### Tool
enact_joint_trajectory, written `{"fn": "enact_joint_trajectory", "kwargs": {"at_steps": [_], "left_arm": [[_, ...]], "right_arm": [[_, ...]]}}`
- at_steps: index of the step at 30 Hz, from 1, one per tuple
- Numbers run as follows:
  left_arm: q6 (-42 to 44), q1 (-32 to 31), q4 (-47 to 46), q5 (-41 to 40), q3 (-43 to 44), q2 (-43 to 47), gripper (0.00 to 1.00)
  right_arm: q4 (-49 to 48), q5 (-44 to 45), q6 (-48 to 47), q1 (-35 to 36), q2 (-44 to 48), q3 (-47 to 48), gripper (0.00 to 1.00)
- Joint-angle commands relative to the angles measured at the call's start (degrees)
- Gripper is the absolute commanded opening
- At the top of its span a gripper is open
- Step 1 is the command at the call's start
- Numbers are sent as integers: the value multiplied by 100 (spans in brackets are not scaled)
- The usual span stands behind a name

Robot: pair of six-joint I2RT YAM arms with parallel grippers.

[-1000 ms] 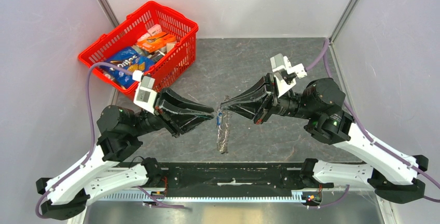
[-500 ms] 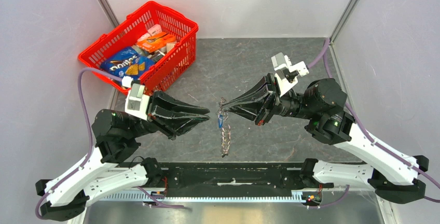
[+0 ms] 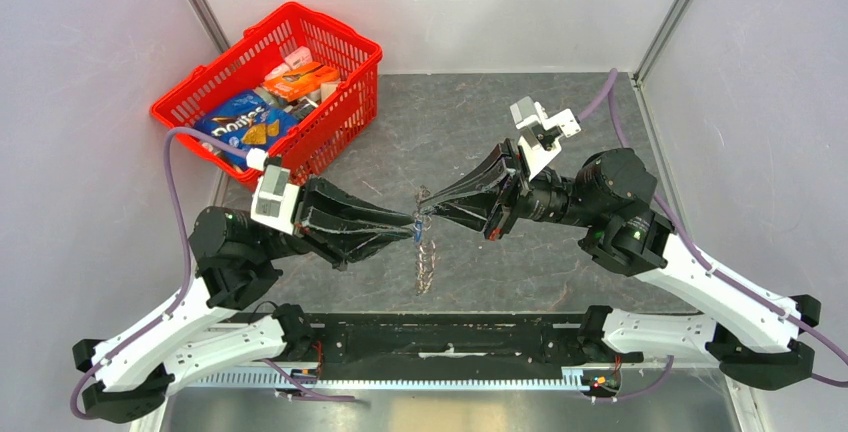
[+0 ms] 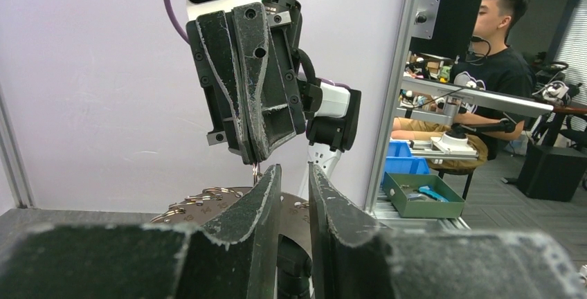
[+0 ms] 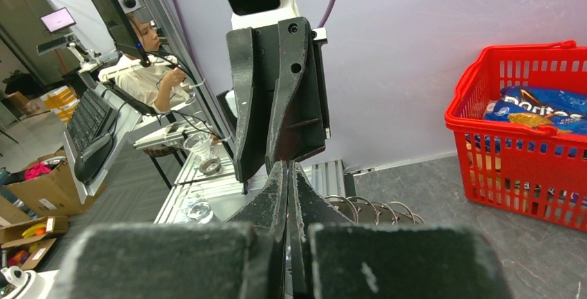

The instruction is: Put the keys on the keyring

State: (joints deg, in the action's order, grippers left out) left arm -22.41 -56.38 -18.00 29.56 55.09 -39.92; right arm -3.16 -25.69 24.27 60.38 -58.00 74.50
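the right hand (image 3: 427,202) is closed completely, no gap between its fingers. it pinches the top of the keys (image 3: 427,264), and in the left wrist view a thin piece of metal comes out just under its tips. the left hand (image 3: 408,224) is only a little open. there is a narrow slot between its fingers (image 4: 259,202), and i see nothing inside this slot. from above its tips are just beside the right hand's tips, almost nose to nose, and very near the top of the keys. if they touch the metal i cannot tell.

a red basket (image 3: 345,112) stands at the far left corner of the table (image 3: 560,122), well apart from both hands. in it lies a blue chips bag (image 3: 240,124), an orange box (image 3: 300,79) and some smaller packs that i cannot read.

the keys hang down from the right hand as a silvery bunch, in the air over the middle of the table, between the two arms and a bit toward the near edge. a small blue key (image 3: 417,234) is at the top of the bunch, just under the tips of the left hand.
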Motion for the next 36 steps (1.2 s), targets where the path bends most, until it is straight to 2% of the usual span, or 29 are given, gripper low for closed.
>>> {"fn": "enact_joint_trajectory", "kwargs": {"at_steps": [1,23,36], "left_arm": [[306,-22,-260,100,-50,12,27],[519,-20,-294,38,-189,306,27],[625,-22,-371,-105,-174,104,37]], "right_arm": [[-537,-77,148,0,27,47,0],[-563,-244,226,0,129,12,0],[-686,-358,350,0,87,-1,0]]}}
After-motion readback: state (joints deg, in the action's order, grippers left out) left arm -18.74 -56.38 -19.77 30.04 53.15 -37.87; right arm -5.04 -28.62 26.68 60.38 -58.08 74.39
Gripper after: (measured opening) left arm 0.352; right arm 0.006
